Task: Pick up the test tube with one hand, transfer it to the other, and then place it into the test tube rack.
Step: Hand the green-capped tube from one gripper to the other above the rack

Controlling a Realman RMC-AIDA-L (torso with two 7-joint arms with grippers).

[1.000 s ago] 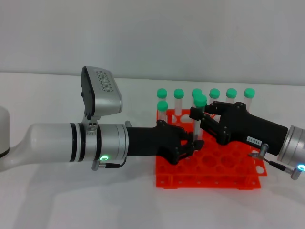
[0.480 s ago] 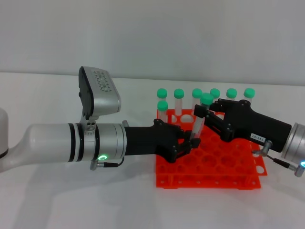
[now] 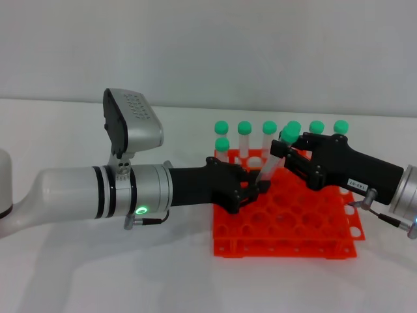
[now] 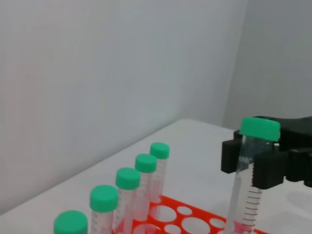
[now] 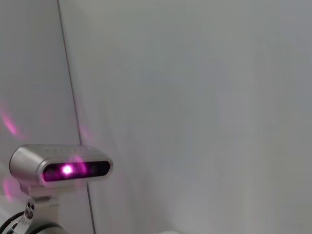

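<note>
The test tube (image 3: 275, 158), clear with a green cap, hangs tilted above the orange-red test tube rack (image 3: 287, 242). My left gripper (image 3: 255, 188), on the thick white-and-silver arm, is shut on its lower end. My right gripper (image 3: 292, 154), black with a white label, is shut on it just under the cap. In the left wrist view the tube (image 4: 249, 185) stands over the rack (image 4: 185, 215) with the right gripper's black fingers (image 4: 231, 157) on either side below the cap. My left fingers do not show there.
Several other green-capped tubes (image 3: 269, 128) stand along the rack's far row, one more at its far left corner (image 3: 222, 145); some show in the left wrist view (image 4: 127, 181). The right wrist view shows only wall and the left arm's wrist camera (image 5: 61, 168).
The tube's cap end has moved right with my right gripper and the tube now tilts more. My left gripper has drawn slightly left, still at the tube's lower end.
</note>
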